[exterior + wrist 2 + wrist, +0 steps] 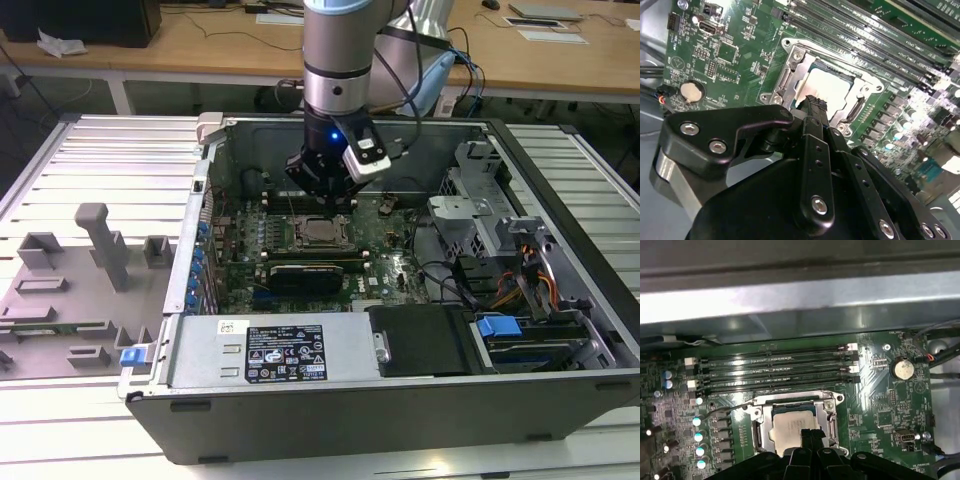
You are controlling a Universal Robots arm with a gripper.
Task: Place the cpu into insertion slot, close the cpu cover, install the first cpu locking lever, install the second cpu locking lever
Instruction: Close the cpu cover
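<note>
Nearest the wrist cameras: the claw (811, 432), pinched narrow with nothing held, tips over the near edge of the chip (790, 426). Touching it or just clear of it, impossible to say. From the exterior view, hanging straight down inside the open case (400, 425), low over the middle of the board (390, 265).

Just past the tips: chip lying flat and square in the socket (756, 412), silvery top facing up. Around it, the cover (830, 415), folded down, window framing the chip. Off one corner, a thin wire lever (730, 407) angling out and away from the frame, by the look of it not hooked down. Second lever hard to make out.

Further on, four long memory slots (775, 372), then the grey case wall, and outside all that the slatted table (90, 160).

Possible trouble from here, as a judgement only:
- A closed claw skidding off the springy wire and jabbing the small parts on the board beside the socket.
- Too steep a push, bending the lever instead of swinging it.
- Pressure on the cover over a badly seated chip, crushing pins underneath.
- A lever missing its hook and springing back up, leaving the cover loose.
</note>
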